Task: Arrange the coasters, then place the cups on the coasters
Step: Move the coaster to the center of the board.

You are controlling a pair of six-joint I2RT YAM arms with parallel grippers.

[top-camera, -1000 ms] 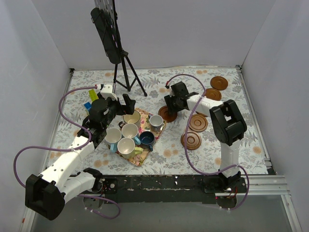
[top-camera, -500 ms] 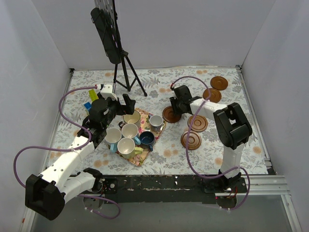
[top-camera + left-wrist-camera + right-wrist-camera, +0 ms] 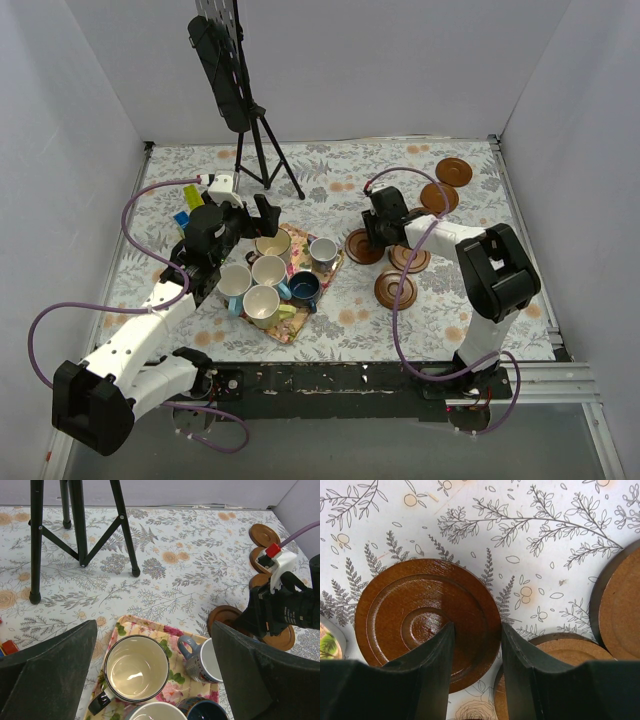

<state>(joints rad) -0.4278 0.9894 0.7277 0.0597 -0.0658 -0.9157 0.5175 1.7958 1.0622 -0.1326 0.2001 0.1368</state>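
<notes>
Though hung well above the flowered mat (image 3: 290, 330), grips nothing with the left gripper (image 3: 154, 628): fingers (image 3: 45, 680) spread as wide as they go, a cream cup (image 3: 136, 672) in view between them. All six cups crowded together on that mat: beside the cream one a grey-white cup (image 3: 202, 660), then four more nearer the arms, among them a dark navy cup (image 3: 303, 289). None on a coaster.

Over to the right, right gripper (image 3: 477, 627) down over a brown coaster (image 3: 395, 610) lying just right of the mat. Fingers part-closed, one above the coaster's inner ring, the other at its outer edge, rim between them. Cannot tell whether pinched or only straddled.

Five more in the top view: a second coaster (image 3: 408, 257) close against the first on its right, a third coaster (image 3: 395, 289) just nearer the arms, a fourth coaster (image 3: 438, 196), a fifth coaster (image 3: 453, 171) and a sixth coaster farther back toward the right wall.

Black tripod (image 3: 262, 150) at the back; toy blocks (image 3: 188, 205) left of the left arm.
</notes>
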